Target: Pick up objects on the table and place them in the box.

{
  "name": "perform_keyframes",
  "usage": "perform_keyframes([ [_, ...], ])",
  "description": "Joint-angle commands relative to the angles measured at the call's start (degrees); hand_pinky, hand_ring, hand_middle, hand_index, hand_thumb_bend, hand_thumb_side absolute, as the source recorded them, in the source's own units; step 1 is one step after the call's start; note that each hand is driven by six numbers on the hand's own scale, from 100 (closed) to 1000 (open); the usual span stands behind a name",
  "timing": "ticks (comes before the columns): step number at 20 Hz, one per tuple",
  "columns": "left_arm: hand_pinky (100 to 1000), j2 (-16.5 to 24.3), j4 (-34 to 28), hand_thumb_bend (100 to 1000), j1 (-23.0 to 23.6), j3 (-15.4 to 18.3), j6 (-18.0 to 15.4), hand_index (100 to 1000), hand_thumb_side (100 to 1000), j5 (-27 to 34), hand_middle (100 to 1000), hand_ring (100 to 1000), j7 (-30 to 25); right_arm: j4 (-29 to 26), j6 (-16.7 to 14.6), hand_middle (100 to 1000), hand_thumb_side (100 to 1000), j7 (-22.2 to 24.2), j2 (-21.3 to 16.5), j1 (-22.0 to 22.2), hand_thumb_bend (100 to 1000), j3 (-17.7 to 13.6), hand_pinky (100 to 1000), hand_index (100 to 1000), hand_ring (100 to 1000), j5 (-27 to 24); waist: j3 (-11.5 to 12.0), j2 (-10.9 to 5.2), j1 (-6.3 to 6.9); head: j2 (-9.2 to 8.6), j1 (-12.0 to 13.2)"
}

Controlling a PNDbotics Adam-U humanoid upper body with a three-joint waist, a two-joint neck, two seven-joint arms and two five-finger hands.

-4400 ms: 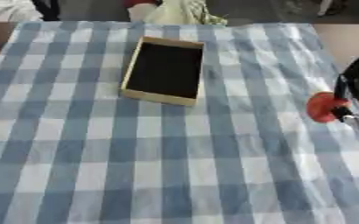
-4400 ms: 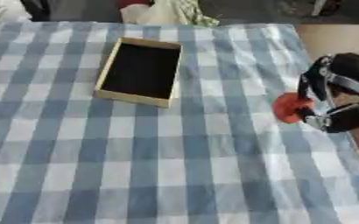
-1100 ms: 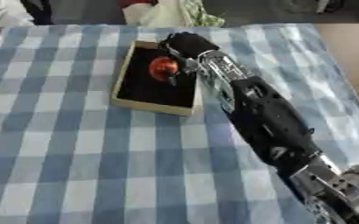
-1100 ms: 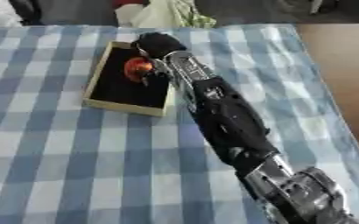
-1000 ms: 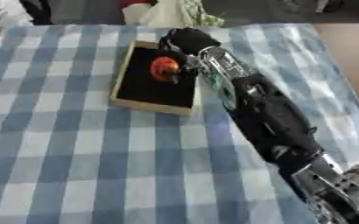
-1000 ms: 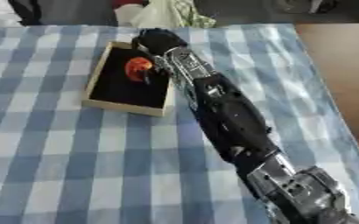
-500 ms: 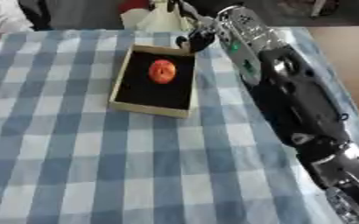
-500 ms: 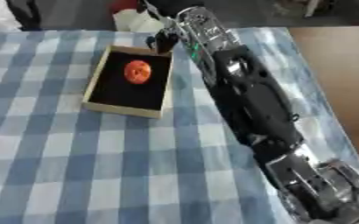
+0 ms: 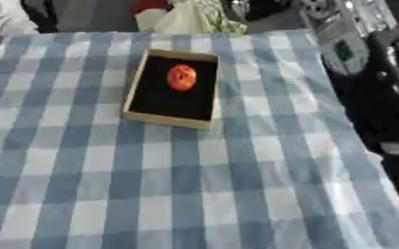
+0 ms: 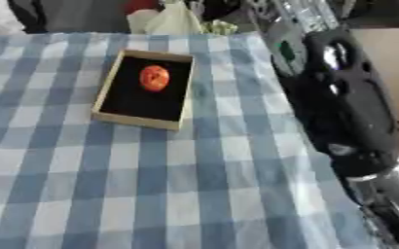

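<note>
A shallow cardboard box [image 9: 166,119] with a black inside lies on the blue-and-white checked cloth [image 9: 152,189], left of centre toward the far side. A round red-orange object [image 9: 182,78] rests in the far half of the box. My right arm [image 10: 339,107], black and silver, runs up the right side of the view past the cloth's far right corner. Its hand [image 9: 256,7] is a dark blur at the top edge, beyond and to the right of the box and apart from it. The left hand does not show.
A pale crumpled bag [image 9: 182,21] and something red [image 9: 151,4] sit just past the cloth's far edge. Bare brown table [image 10: 392,44] shows to the right of the cloth. The arm covers the cloth's right border.
The red object, already in the box a second ago, now lies in it alone. My right hand has let go and drawn back up and to the right, past the far edge.
</note>
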Motion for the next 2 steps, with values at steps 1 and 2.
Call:
perform_keyframes([
  [1,739,1.89,-0.81,538,-0.2,0.7,-0.12,818,659,-0.44,703,752,0.49,-7.25,2.35,523,100,-0.65,-4.93,0.28,188,-0.66,650,735,650,-4.16,0.0,-1.5,0.3,0.46,0.42],
  [2,740,1.92,-0.81,538,-0.17,0.77,-0.14,817,658,-0.47,704,753,0.58,-8.75,2.95,529,100,-1.06,-5.93,0.94,142,-1.06,656,742,657,-4.95,-0.17,-1.56,0.36,0.49,0.71],
])
